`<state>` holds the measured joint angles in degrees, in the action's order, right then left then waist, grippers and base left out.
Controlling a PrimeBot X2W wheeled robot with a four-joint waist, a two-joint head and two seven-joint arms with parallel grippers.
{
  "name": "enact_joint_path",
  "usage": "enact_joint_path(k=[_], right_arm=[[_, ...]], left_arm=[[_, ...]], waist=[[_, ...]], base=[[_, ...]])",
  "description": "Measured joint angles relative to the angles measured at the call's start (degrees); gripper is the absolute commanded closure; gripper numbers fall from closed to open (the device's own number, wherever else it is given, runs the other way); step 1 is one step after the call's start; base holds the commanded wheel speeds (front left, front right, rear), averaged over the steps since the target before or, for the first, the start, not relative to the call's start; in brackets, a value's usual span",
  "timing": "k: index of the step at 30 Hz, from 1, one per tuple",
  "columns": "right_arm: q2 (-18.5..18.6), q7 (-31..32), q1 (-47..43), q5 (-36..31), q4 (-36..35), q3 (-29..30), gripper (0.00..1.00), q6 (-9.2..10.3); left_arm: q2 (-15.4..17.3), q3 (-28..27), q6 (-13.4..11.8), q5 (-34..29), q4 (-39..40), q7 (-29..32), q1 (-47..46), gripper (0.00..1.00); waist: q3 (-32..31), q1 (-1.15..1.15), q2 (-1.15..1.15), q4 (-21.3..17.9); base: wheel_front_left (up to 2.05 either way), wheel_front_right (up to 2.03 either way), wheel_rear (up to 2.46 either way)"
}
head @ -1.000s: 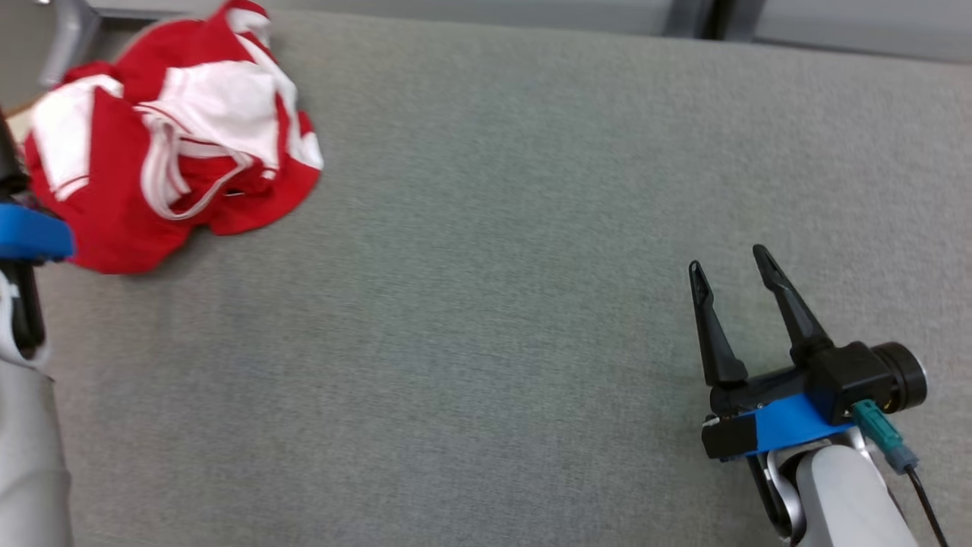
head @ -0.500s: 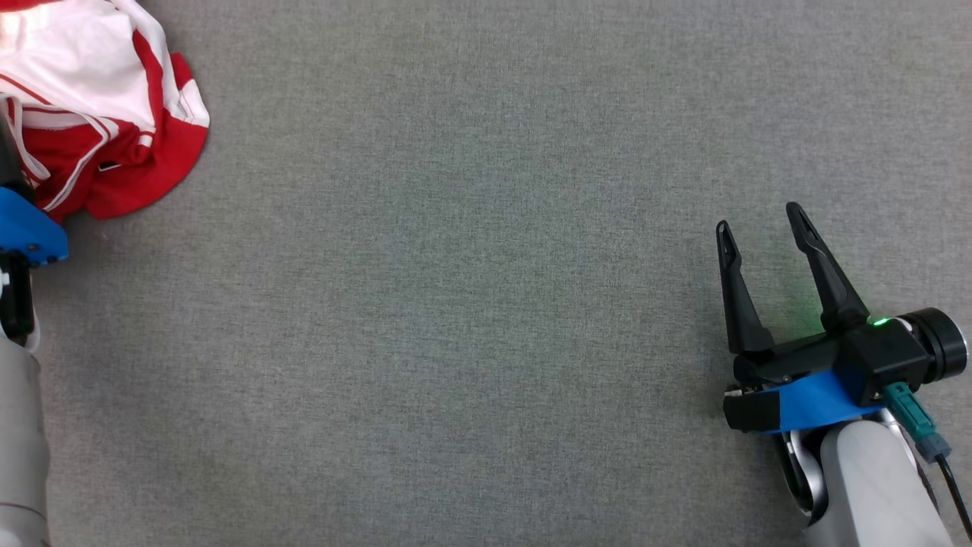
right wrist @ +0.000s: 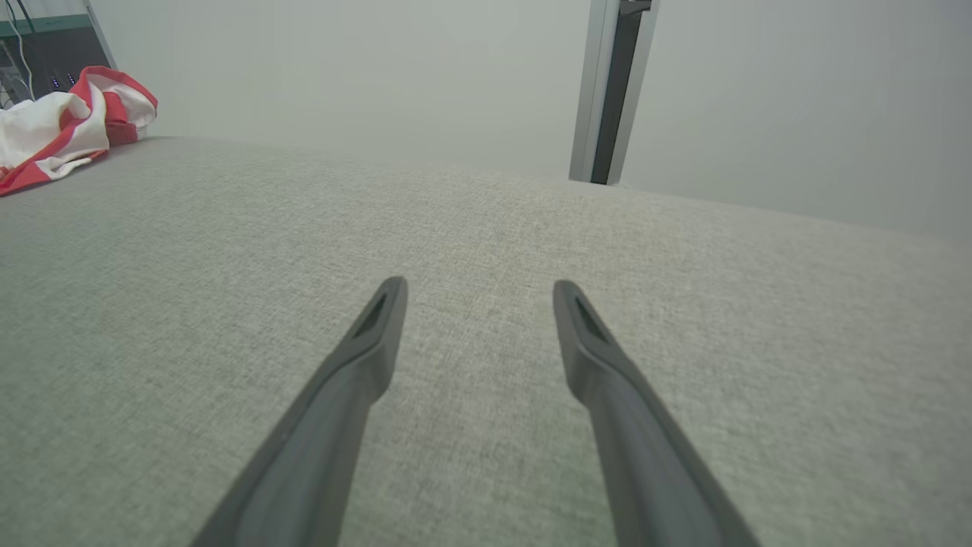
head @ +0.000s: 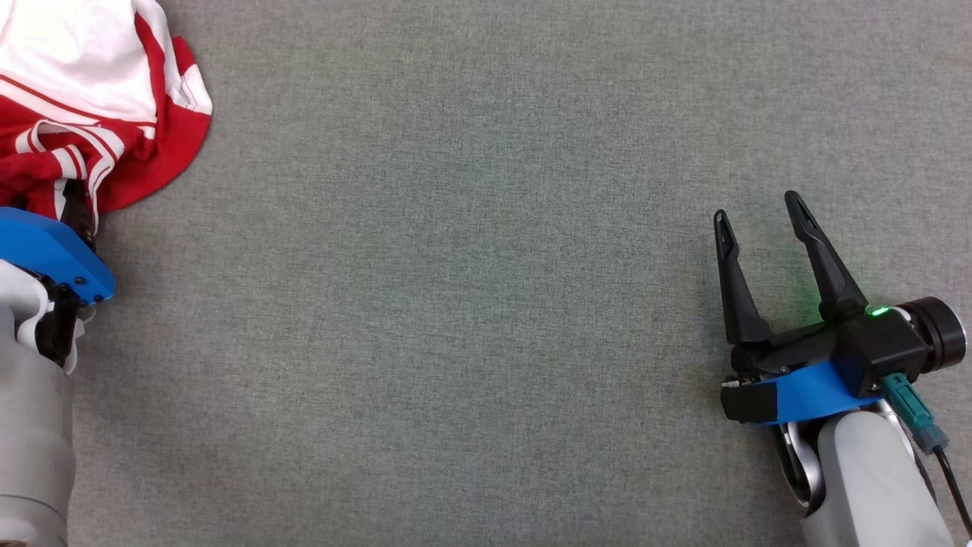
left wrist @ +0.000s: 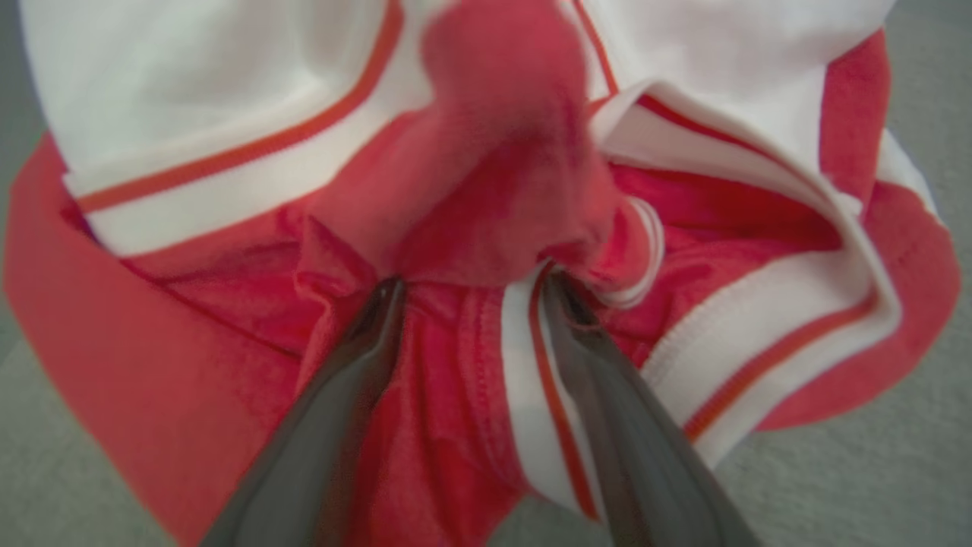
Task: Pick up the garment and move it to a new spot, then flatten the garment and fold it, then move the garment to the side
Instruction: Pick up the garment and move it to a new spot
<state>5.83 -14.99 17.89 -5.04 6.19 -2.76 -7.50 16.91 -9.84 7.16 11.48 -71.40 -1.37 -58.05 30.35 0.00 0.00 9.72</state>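
Observation:
The crumpled red and white garment (head: 99, 91) lies at the far left of the grey cloth surface (head: 471, 289). In the left wrist view the garment (left wrist: 486, 152) takes up most of the picture. My left gripper (left wrist: 474, 285) is open, its fingers spread and pushed into the red folds, with a bunch of fabric between them and the tips buried. From the head camera, its blue wrist mount (head: 45, 251) sits just below the garment. My right gripper (head: 755, 207) hovers open and empty at the right; its own camera has the garment (right wrist: 61, 129) far off at the upper left.
The grey surface stretches wide between the two arms. Beyond its far edge stand a pale wall and a dark vertical post (right wrist: 607, 91). Dark equipment with cables (right wrist: 30, 45) sits behind the garment.
The head camera tilted down, shifting the whole picture. My left wrist has pushed down into the garment, whose near edge is now bunched over the fingers. The right gripper stays open, barely moved.

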Motion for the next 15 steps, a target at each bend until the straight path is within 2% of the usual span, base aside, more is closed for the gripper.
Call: enact_joint_path(k=[1, 2, 8, 15], right_arm=[[0.0, 0.0, 0.0, 0.0, 0.1, -0.1, 0.00, 0.00], [0.0, 0.0, 0.1, 0.0, 0.1, -0.1, 0.00, 0.00], [0.0, 0.0, 0.4, 0.2, 0.4, 0.0, 0.00, 0.00], [-0.5, 0.0, 0.4, 1.0, 1.1, 0.1, 0.00, 0.00]], left_arm=[[0.0, 0.1, 0.1, 0.1, -0.1, 0.5, -0.1, 0.67], [0.1, 0.3, 0.1, 0.2, -0.2, 0.8, -0.1, 1.00], [0.3, 1.4, 0.1, 0.5, -0.7, -1.1, -0.3, 1.00], [1.4, 3.4, 0.1, -0.6, 1.2, -8.0, -2.2, 1.00]], waist=[[0.0, 0.00, 0.00, 0.0], [0.0, -0.01, 0.00, -0.1], [-0.5, 0.00, 0.00, -0.3], [-2.7, 0.00, 0.00, -0.6]], base=[[0.00, 0.00, 0.00], [0.00, 0.00, 0.00], [0.00, 0.00, 0.00], [0.00, 0.00, 0.00]])
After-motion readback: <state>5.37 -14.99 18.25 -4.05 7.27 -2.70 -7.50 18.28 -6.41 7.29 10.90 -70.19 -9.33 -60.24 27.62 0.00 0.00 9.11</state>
